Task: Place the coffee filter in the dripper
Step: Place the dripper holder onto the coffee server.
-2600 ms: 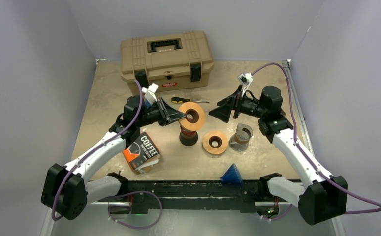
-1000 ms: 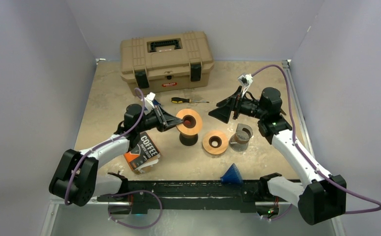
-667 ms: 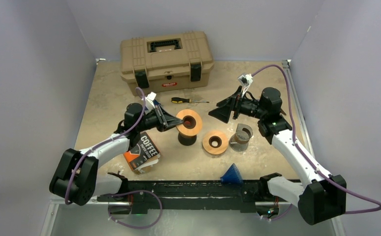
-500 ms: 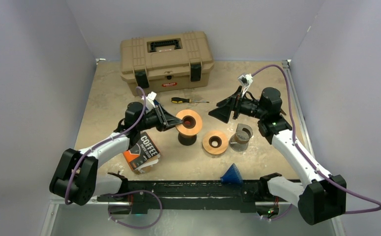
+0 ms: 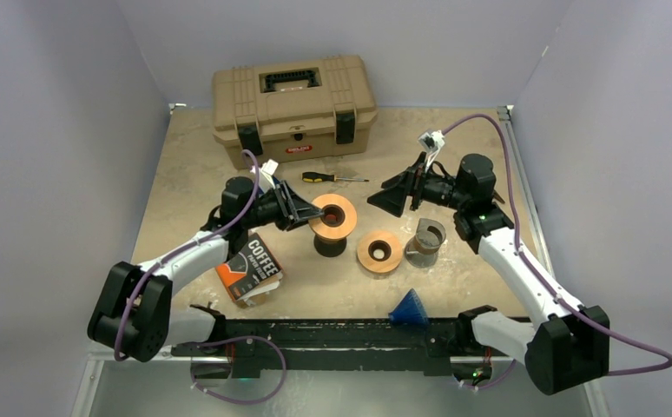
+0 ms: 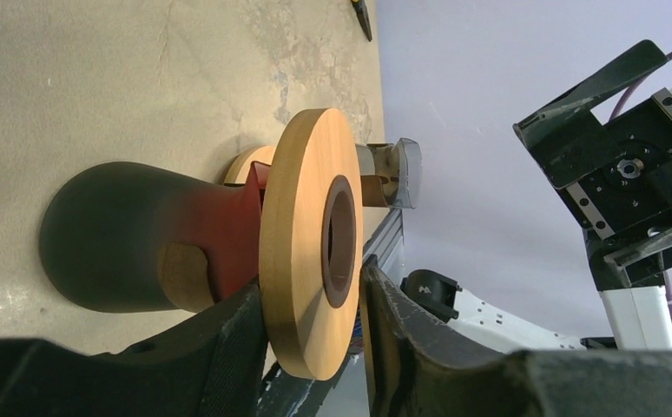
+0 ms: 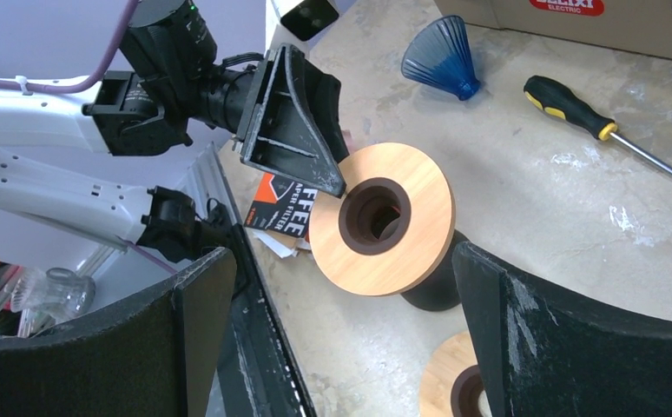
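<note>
The dripper stands mid-table, a wooden ring (image 5: 333, 217) (image 7: 385, 221) on a black-and-red base (image 5: 332, 245) (image 6: 133, 234). My left gripper (image 5: 309, 215) (image 6: 313, 287) straddles the ring's left rim. It is open: one finger lies against the ring's underside and a thin gap shows at the other. The pack of coffee filters (image 5: 250, 269) (image 7: 289, 208) lies on the table under the left arm. No loose filter shows. My right gripper (image 5: 385, 198) (image 7: 341, 261) hangs wide open and empty, right of the dripper and facing it.
A second wooden ring (image 5: 379, 251) and a glass cup (image 5: 425, 239) sit right of the dripper. A blue cone (image 5: 409, 307) lies by the black front rail (image 5: 332, 334). Behind are a screwdriver (image 5: 332, 177) and a tan toolbox (image 5: 293, 100).
The left jaws have spread apart off the wooden ring's rim. Before that, the left arm brought the dripper down slightly to the left. The right arm has stayed still.
</note>
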`<state>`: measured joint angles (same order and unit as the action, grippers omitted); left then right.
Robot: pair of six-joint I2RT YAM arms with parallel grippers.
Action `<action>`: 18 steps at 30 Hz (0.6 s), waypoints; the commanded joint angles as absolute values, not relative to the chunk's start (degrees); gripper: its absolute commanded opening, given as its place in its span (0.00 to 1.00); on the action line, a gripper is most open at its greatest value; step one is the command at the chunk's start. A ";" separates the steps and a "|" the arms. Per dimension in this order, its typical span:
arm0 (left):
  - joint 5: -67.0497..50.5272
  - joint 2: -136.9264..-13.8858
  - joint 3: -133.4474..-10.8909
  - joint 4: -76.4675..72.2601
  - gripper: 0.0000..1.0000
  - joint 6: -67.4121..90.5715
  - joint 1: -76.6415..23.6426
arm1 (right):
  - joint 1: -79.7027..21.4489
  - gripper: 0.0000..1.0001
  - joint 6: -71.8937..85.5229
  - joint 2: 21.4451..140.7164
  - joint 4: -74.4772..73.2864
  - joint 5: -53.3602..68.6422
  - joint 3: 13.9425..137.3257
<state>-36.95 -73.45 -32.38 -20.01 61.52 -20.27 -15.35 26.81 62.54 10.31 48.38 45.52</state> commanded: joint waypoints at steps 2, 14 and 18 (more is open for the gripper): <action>-35.53 -72.93 -33.41 -15.50 0.47 57.31 -19.86 | -15.28 0.99 26.28 62.67 11.25 47.37 46.62; -33.56 -70.05 -37.91 -6.90 0.68 52.09 -19.86 | -15.29 0.99 26.37 62.34 11.00 47.11 46.15; -33.02 -69.91 -39.11 -4.52 0.69 50.72 -19.86 | -15.29 0.99 26.37 62.17 10.72 47.02 46.15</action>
<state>-35.48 -70.57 -37.23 -10.50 54.76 -20.27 -15.35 26.81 62.65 10.24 47.46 45.52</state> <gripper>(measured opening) 0.684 0.987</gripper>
